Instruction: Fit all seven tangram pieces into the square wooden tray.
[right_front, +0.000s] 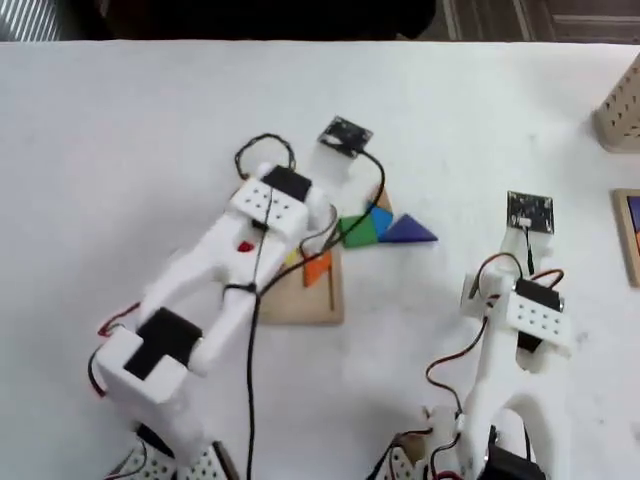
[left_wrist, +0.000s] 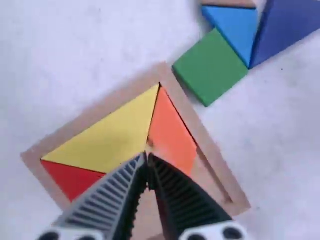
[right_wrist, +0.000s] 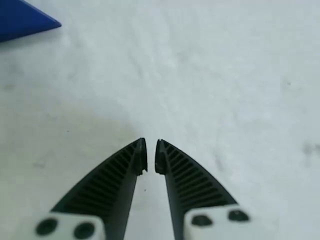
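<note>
- The square wooden tray (left_wrist: 95, 116) is lying on the white table, under the left arm.
- Three pieces are sitting inside it: a yellow triangle (left_wrist: 107, 137), an orange piece (left_wrist: 172, 132) against its side, and a red piece (left_wrist: 72, 179) at the yellow one's other edge. Part of the tray floor is showing bare.
- Just beside one tray corner, a green square (left_wrist: 210, 67), a light blue triangle (left_wrist: 235, 27) and a dark blue triangle (left_wrist: 290, 25) are lying clustered on the table, edges touching.
- Judging from this, the task is partly done: filling is under way, and the pieces outside are waiting.
- The left gripper (left_wrist: 147, 161) is hovering over the tray, tips together where yellow and orange meet, gripping nothing. Whether it is touching the pieces is unclear.
- The next move probably calls for spreading those tips and going for the green square, the nearest loose piece.
- The right gripper (right_wrist: 150, 156) is sitting over bare table, tips almost together with a thin slit between, carrying nothing; the dark blue triangle's corner is lying well apart from it.
</note>
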